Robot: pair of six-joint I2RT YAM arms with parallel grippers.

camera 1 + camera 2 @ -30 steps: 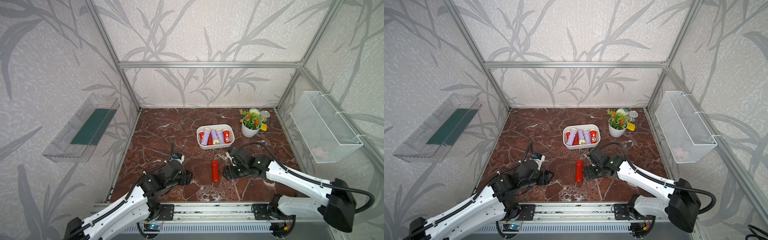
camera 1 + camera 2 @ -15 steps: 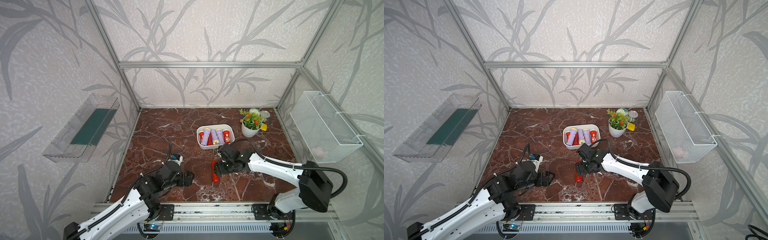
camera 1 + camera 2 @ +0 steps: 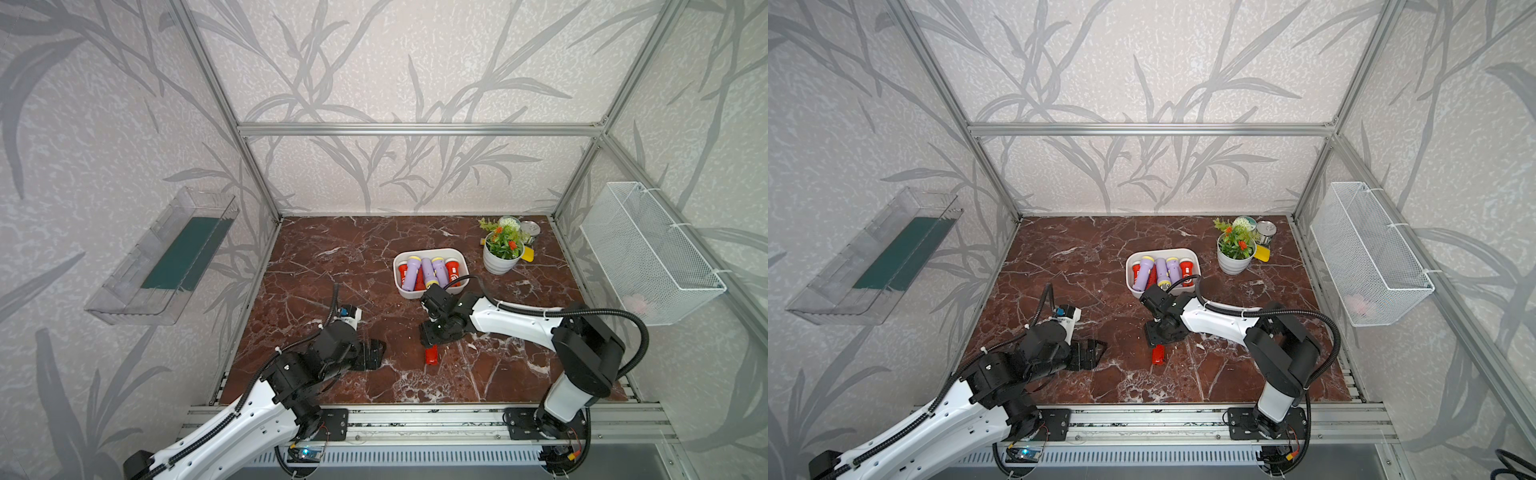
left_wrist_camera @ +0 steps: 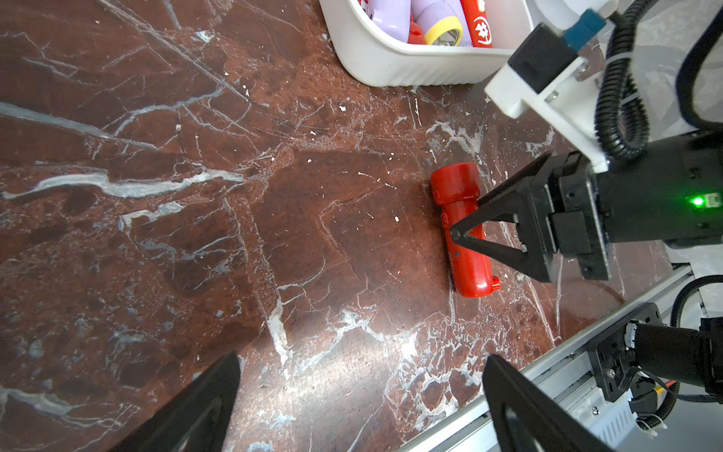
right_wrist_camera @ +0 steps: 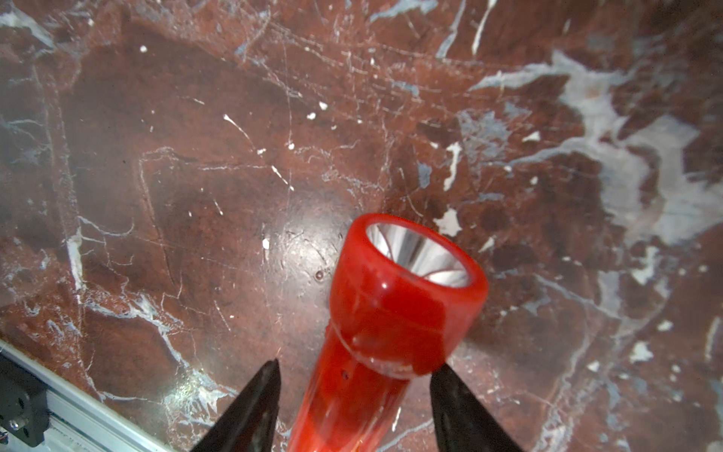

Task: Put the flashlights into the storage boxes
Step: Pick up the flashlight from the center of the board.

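One red flashlight (image 4: 463,231) was laid near the white tub (image 3: 428,250), on its robot-facing side, straddled by the right gripper (image 5: 356,364); whether clamped could not be told. The left gripper (image 4: 362,356) was spread wide.

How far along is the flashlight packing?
Done: roughly six flashlights, red and lilac, lie in the white tub. In hand: the right claw straddles the one red flashlight on the table, jaws either side, not clamped, nothing lifted. Remaining: grip it, carry it to the tub, release. The left claw sits open and empty; no other loose flashlights show.
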